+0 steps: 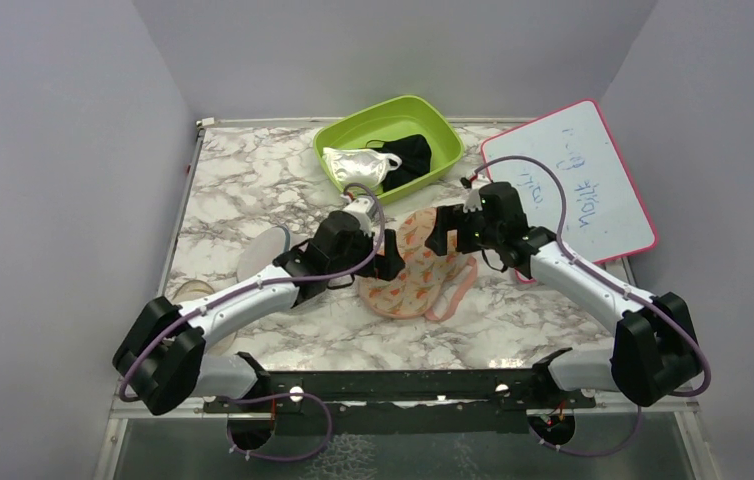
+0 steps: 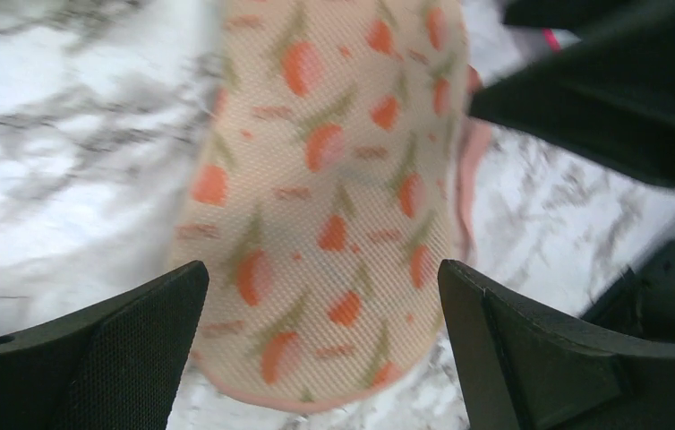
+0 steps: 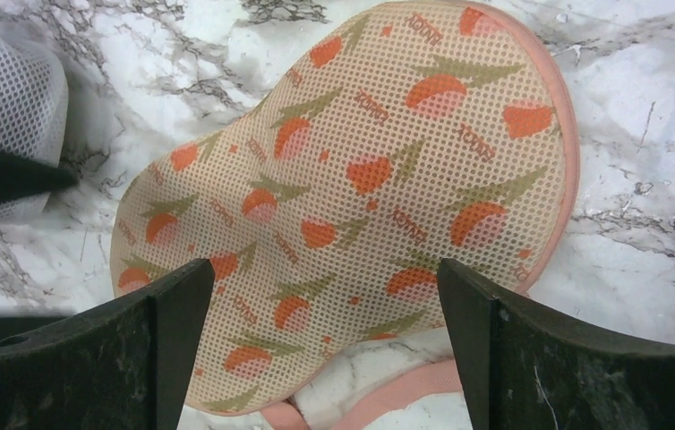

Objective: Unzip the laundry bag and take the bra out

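A peach item with red-orange flowers and pink edging lies flat on the marble table; I cannot make out whether it is the bra. It fills the left wrist view (image 2: 334,197) and the right wrist view (image 3: 361,188). My left gripper (image 1: 390,264) hovers open over the peach item's left end (image 2: 323,305), with nothing between its fingers. My right gripper (image 1: 442,234) hovers open over the item's far right end (image 3: 325,305), also empty.
A green bin (image 1: 440,128) at the back holds a shiny white garment (image 1: 358,165) and a black cloth (image 1: 411,152). A whiteboard (image 1: 578,185) lies at the right. A round whitish mesh dome (image 1: 261,255) sits left of the peach item, also in the right wrist view (image 3: 7,98).
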Controlling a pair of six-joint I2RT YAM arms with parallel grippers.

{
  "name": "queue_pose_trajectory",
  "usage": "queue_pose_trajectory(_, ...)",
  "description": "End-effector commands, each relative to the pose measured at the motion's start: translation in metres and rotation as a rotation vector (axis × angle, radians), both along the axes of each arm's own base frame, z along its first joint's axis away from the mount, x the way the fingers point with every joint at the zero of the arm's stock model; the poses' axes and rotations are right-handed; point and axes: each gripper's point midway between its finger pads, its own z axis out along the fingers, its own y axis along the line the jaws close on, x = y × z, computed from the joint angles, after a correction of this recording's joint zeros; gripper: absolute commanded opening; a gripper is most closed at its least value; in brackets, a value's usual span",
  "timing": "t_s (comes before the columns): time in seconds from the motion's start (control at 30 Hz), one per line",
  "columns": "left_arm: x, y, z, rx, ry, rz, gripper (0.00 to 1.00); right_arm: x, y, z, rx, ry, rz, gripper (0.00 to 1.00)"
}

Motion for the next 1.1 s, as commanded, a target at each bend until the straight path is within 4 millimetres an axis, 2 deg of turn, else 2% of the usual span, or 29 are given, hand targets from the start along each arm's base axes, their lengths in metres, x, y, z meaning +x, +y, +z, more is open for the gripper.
queue_pose_trajectory(0.0, 0.036, 0.027, -0.015, 0.07, 0.011, 0.13, 0.97, -0.006, 0.004, 0.008, 0.014, 0.013, 0.036, 0.93)
queue_pose_trajectory(0.2, 0.046, 0.014, -0.039, 0.061, 0.073, 0.103, 0.87, -0.019, 0.001, -0.007, 0.003, 0.061, 0.044, 0.95)
queue_pose_trajectory(0.3, 0.042, 0.01, -0.048, 0.042, 0.09, 0.086, 0.77, -0.025, -0.002, -0.023, -0.001, 0.089, 0.038, 0.95)
queue_pose_trajectory(0.47, 0.02, 0.006, -0.05, -0.021, 0.118, 0.043, 0.54, -0.029, 0.005, -0.04, 0.024, 0.135, 0.055, 0.94)
queue_pose_trajectory(0.6, 0.0, 0.005, -0.041, -0.095, 0.153, 0.033, 0.39, -0.014, 0.005, -0.059, -0.018, 0.157, 0.031, 0.94)
queue_pose_trajectory(0.7, -0.022, -0.008, -0.032, -0.187, 0.216, -0.041, 0.37, 0.001, 0.01, -0.066, -0.034, 0.166, 0.022, 0.94)
queue_pose_trajectory(0.83, -0.043, -0.025, -0.015, -0.248, 0.25, -0.138, 0.35, 0.016, 0.027, -0.061, 0.011, 0.158, 0.052, 0.93)
queue_pose_trajectory(0.93, -0.042, -0.018, -0.021, -0.199, 0.228, -0.113, 0.36, 0.024, 0.026, -0.06, -0.01, 0.15, 0.045, 0.93)
queue_pose_trajectory(1.07, -0.033, 0.001, -0.03, -0.122, 0.186, -0.041, 0.38, 0.021, 0.007, -0.052, -0.088, 0.137, -0.008, 0.94)
